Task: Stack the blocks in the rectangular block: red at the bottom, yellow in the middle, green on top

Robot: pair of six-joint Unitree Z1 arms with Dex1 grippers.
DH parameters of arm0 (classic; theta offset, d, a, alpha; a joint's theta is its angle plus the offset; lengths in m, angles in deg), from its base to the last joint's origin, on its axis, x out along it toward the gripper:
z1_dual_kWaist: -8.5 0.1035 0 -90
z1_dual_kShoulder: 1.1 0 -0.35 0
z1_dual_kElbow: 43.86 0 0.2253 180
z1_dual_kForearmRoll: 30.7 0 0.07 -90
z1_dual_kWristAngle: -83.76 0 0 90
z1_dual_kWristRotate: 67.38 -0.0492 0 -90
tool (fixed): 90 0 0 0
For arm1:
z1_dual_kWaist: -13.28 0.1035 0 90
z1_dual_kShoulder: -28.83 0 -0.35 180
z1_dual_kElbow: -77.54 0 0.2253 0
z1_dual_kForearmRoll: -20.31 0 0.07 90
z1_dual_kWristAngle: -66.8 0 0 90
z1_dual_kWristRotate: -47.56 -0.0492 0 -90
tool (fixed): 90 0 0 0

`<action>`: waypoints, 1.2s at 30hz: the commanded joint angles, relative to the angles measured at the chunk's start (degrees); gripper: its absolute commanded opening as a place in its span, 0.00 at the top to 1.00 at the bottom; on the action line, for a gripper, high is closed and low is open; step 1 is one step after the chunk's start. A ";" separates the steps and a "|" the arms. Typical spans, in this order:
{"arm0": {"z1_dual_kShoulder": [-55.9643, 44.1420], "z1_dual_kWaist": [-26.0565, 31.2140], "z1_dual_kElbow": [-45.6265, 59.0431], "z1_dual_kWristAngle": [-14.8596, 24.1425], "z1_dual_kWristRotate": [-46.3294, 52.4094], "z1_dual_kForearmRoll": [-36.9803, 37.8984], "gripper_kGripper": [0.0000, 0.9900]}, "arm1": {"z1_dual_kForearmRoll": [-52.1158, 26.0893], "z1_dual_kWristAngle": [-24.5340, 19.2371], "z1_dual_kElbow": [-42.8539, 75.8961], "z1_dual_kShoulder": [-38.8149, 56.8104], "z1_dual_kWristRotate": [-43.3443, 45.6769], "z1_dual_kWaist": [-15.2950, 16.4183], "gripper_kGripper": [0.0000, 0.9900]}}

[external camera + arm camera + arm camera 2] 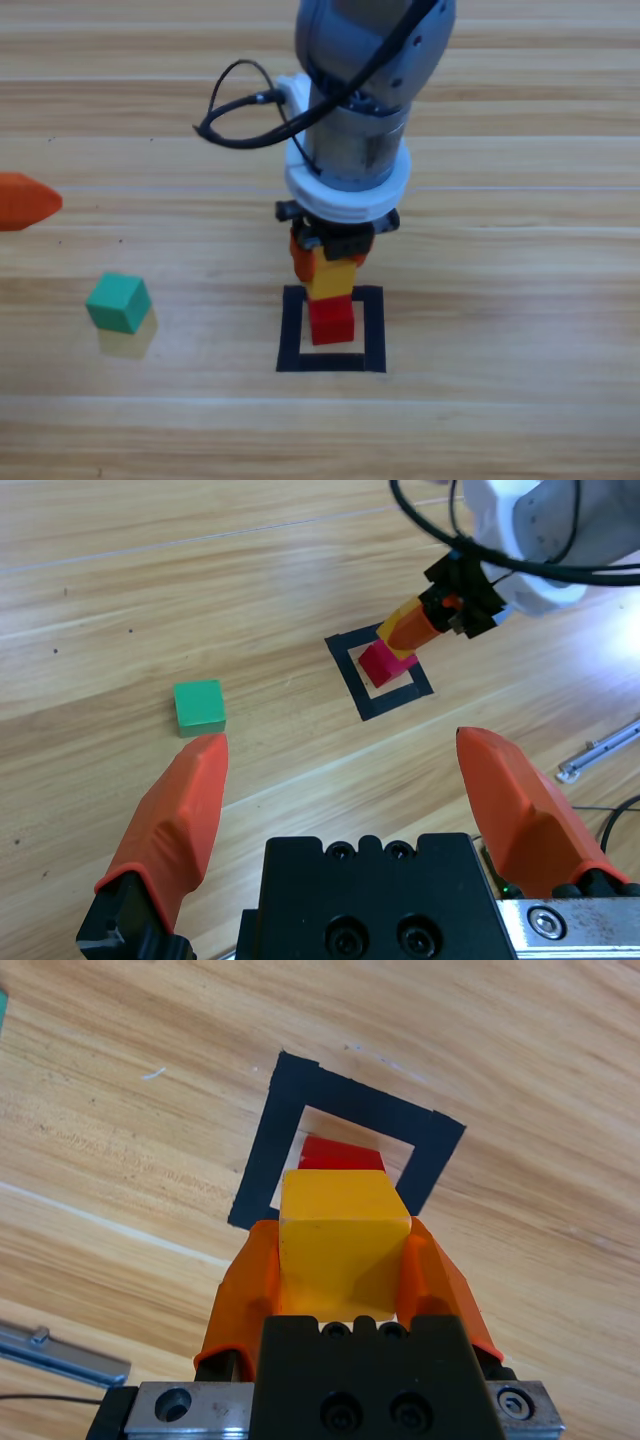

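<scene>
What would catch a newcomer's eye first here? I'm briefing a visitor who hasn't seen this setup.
First, the right hand at the middle of the table, shut on the yellow cube just above the red cube, which sits inside the black tape rectangle. Next, the green cube alone on the wood to the left. The left hand waits open at the left edge.

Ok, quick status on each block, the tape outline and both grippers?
red cube: on the wood inside the outline.
yellow cube: gripped, directly over the red one.
green cube: loose on the table, left of the outline.
tape outline: holds only red.
right gripper: shut on yellow.
left gripper: open, waiting at the left edge.
</scene>
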 commanded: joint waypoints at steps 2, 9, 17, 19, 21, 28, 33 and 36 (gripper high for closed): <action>1.81 -1.01 1.22 -0.52 0.72 0.66 0.02 | 1.38 -1.28 -0.65 -5.52 -0.77 1.58 1.00; 1.81 -1.01 1.48 -0.52 0.99 0.66 0.02 | 1.82 -1.98 -0.82 -6.05 -0.95 1.58 1.00; 1.90 -1.01 1.57 -0.61 1.25 0.75 0.02 | 5.33 -1.46 -7.06 -10.53 -0.07 1.84 0.66; 1.90 -1.09 1.75 -0.79 1.25 1.02 0.02 | 7.35 -1.63 -9.53 -11.93 0.02 1.84 0.33; 1.90 -1.01 1.75 -0.88 1.25 1.10 0.02 | 8.41 -1.63 -11.63 -12.64 0.37 1.93 0.00; 1.99 -1.01 2.36 -1.31 1.25 2.07 0.02 | 9.46 -1.63 -12.95 -11.32 1.34 2.19 0.00; 1.99 -1.01 2.54 -1.31 1.25 2.25 0.02 | 9.82 -1.46 -12.95 -5.87 4.06 2.90 0.00; 1.99 -1.01 2.54 -1.05 1.43 2.42 0.02 | 9.73 -1.72 -12.43 -0.33 5.73 3.60 0.00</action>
